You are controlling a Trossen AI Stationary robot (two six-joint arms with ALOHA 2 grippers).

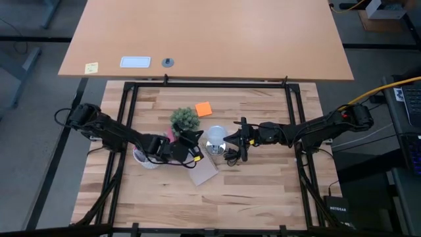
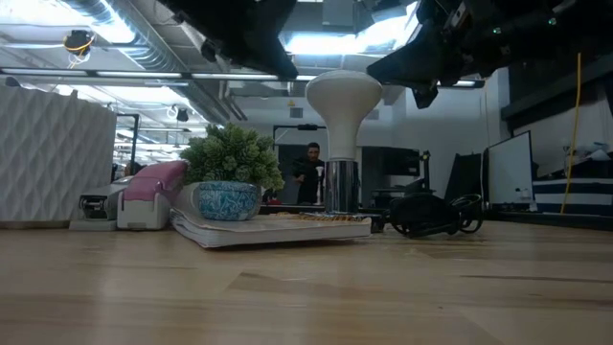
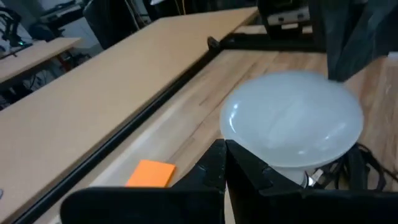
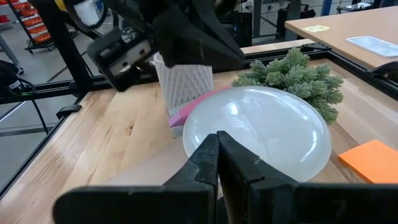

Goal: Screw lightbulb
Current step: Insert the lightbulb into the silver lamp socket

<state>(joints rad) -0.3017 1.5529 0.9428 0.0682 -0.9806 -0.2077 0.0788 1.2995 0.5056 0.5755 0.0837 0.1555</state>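
My workplace is a robotics lab or open-plan workshop: exposed ceiling ducts (image 2: 124,19) and strip lighting, a black metal frame (image 1: 210,84) fenced round my butcher-block table (image 1: 263,191), a long plain desk (image 1: 210,33), monitors (image 2: 510,168), a person (image 2: 312,172) standing far behind

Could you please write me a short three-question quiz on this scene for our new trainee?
1. True or false: the lightbulb stands upright, globe up, in the silver socket.
2. What colour is the sticky note beside the potted plant? A orange, B green, C blue.
3. Fill in: in the high view, the potted plant sits on the ___ arm's side of the lightbulb.
Key: 1 true; 2 A; 3 left.
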